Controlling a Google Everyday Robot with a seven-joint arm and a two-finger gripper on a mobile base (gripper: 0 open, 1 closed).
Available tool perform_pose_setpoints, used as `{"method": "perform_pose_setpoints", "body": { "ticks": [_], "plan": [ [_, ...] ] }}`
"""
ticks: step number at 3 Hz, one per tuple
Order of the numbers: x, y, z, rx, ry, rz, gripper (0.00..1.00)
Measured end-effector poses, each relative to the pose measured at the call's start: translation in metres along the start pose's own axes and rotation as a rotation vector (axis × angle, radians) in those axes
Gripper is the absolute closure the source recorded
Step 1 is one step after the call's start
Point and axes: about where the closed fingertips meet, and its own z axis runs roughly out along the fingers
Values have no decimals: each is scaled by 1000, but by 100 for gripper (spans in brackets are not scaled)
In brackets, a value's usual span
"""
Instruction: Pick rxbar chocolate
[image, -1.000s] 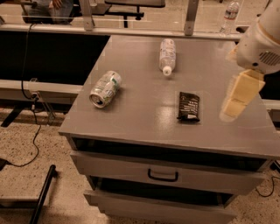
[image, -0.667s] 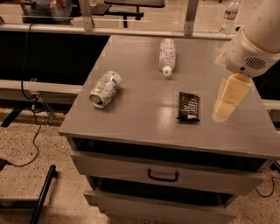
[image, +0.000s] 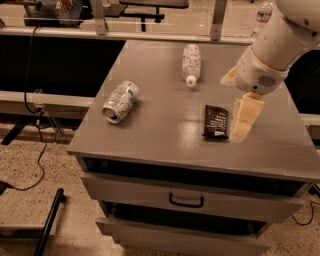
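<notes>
Rxbar chocolate (image: 216, 121) lies flat on the grey cabinet top (image: 150, 135), in its front right part, a little way back from the front edge and above the drawer handle (image: 186, 200). Its black wrapper has its long axis running roughly front to back, with the white lettering facing up. The gripper (image: 245, 117) hangs just beside it on the right as the camera sees it, pointing down at the table, its cream tip level with the near end of the Rxbar chocolate. The gripper is open, but I cannot tell whether it touches the surface. It does not have the Rxbar chocolate, which lies free on the top. The coming move, as I judge it, turns on a short sideways shift to the left, so that the gripper stands over the wrapper and closes along its length, not across its narrow width. Farther back and well to the left rests the crushed can (image: 120, 101) on its side, and farthest away the clear bottle (image: 191, 64) lies near the rear edge.
</notes>
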Motion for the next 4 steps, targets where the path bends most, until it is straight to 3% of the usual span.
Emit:
{"method": "perform_pose_setpoints", "body": {
  "ticks": [1,3,4],
  "plan": [
    [0,-14,24,-26,-25,-1,0],
    [3,-25,58,-62,-12,25,2],
    [4,-26,66,-73,-5,35,25]
  ]
}}
